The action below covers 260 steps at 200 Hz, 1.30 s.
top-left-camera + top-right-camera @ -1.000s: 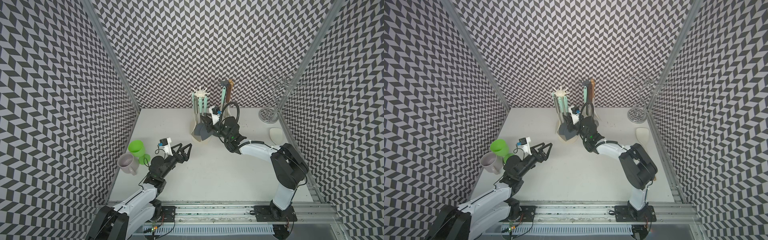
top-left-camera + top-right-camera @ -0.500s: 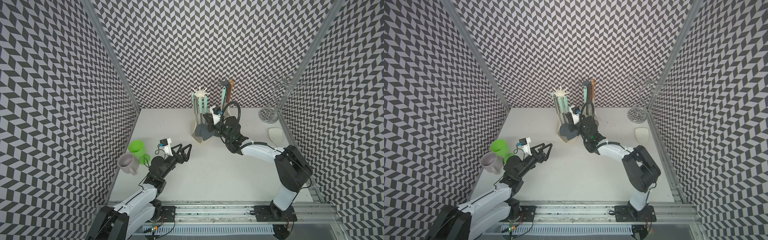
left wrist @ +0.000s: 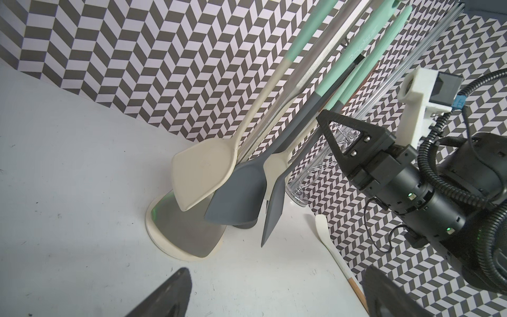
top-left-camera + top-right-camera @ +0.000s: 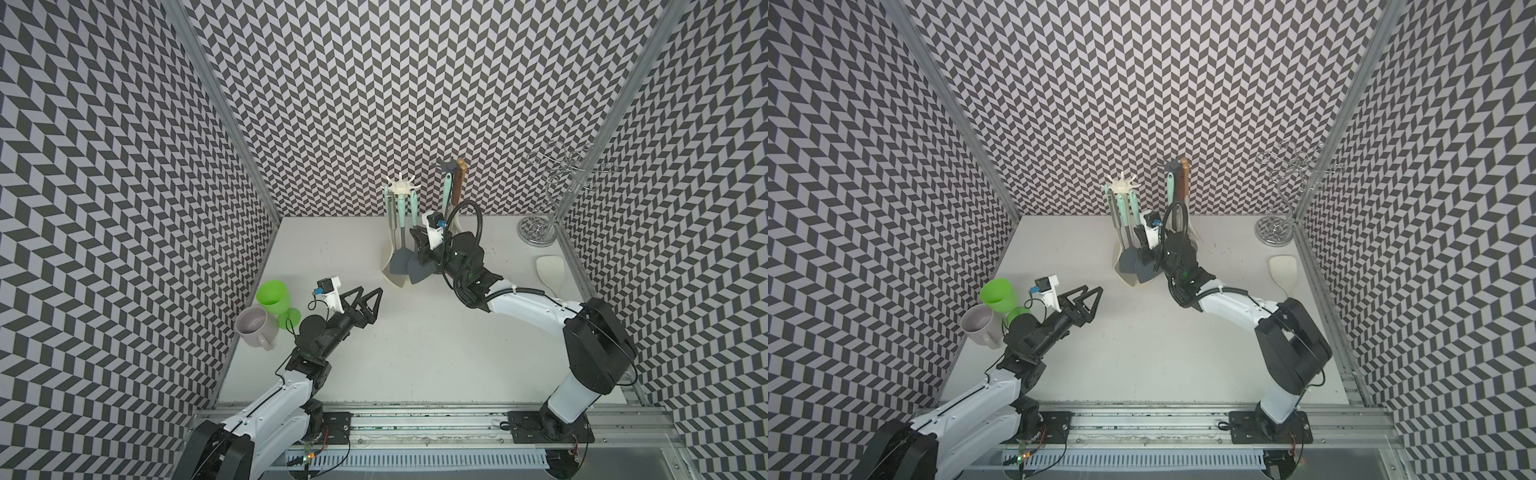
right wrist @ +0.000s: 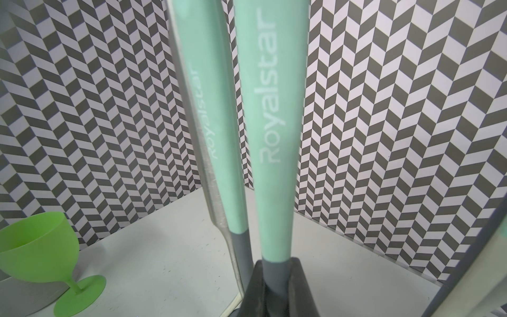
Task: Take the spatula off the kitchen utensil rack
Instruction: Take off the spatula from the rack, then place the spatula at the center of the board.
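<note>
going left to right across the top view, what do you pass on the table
grey mug → green goblet → left gripper → utensil rack → wire stand

Both top views look down from high above the front rail (image 4: 415,428) toward 12 o'clock, sharing the whole table (image 4: 415,353). The left wrist camera faces 1 o'clock, at middle range, onto the utensil rack (image 3: 178,238). The right wrist camera, close against the spatula (image 5: 274,164), faces 9 o'clock toward the green goblet (image 5: 35,244).
</note>
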Motion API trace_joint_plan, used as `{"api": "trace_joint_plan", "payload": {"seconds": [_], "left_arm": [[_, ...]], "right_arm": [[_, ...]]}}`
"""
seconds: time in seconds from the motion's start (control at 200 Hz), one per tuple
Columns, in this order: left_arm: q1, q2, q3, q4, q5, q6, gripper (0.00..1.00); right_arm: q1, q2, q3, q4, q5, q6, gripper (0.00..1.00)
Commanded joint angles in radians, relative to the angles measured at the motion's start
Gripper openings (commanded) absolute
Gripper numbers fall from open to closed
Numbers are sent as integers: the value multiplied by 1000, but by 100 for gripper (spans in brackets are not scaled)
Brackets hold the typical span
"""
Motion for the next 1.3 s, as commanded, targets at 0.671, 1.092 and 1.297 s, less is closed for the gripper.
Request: {"api": "trace_joint_plan", "payload": {"seconds": [0.671, 1.092, 1.297], "left_arm": [[-1, -36, -17, 20, 3, 28, 99], [-58, -41, 7, 49, 62, 62, 99], [-120, -55, 24, 44, 62, 93, 99]], "right_arm": [[5, -303, -144, -16, -17, -68, 0], [21, -400, -280, -320, 17, -212, 0], [96, -341, -294, -395, 111, -296, 0]]}}
